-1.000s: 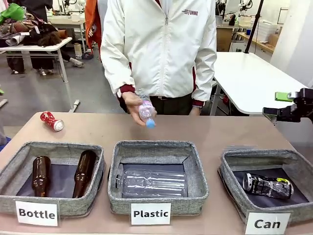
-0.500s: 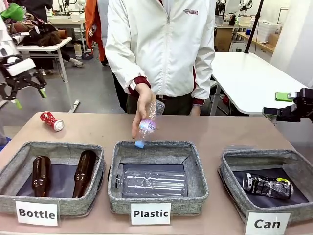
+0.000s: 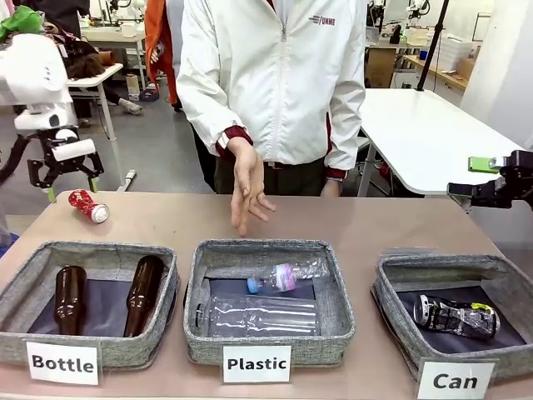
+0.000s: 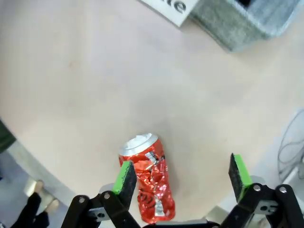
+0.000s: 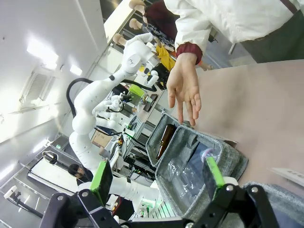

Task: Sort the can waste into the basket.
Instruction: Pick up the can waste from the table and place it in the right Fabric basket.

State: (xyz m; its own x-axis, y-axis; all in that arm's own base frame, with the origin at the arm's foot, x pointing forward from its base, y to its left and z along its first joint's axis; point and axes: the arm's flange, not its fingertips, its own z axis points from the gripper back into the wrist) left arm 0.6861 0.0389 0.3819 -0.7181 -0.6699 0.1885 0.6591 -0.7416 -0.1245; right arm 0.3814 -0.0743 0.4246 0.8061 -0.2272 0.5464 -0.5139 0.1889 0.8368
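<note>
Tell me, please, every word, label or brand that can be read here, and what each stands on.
"Bottle": left label, on the left basket.
"Plastic": middle label, on the middle basket.
"Can": right label, on the right basket.
"UNME", roughly: chest logo on the person's white jacket; too small to be sure.
White marks on the crushed red can: unreadable.
Print on the black can: too small to read.

Right pincer (image 5: 157, 175) stands wide apart, gripping nothing; person's hand (image 5: 184, 92) hangs spread over the tabletop (image 5: 270, 114), near a grey basket (image 5: 232, 159)
</note>
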